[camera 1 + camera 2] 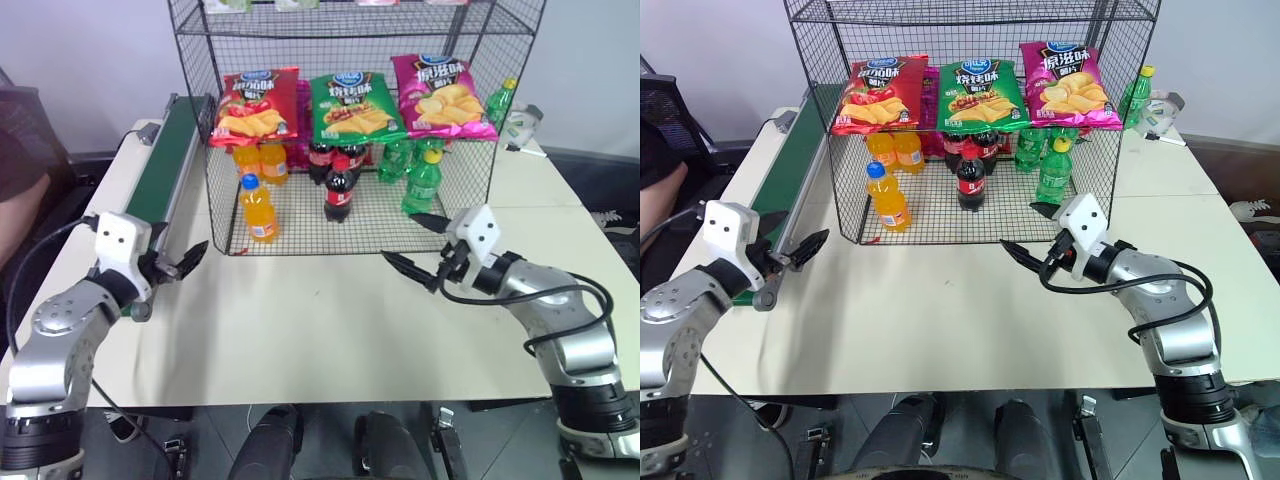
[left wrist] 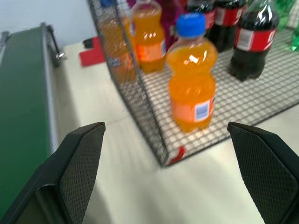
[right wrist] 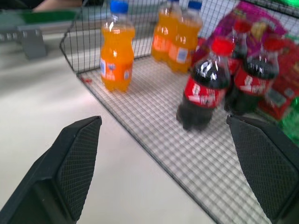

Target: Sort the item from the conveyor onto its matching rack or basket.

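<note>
standing upright on the rack (image 1: 470, 190) floor, orange soda bottle (image 1: 258, 208) could topple if the released, empty left gripper (image 1: 178, 262) at seven o'clock swings in; right gripper (image 1: 418, 245) also spread, empty.

The scene was bright and evenly lit, with soft light from above. The white table (image 1: 330, 330) showed only faint shadows under the arms. Small glare spots sat on the orange soda bottle (image 2: 191, 79). The right wrist view was blurred, most at its upper right.
</note>
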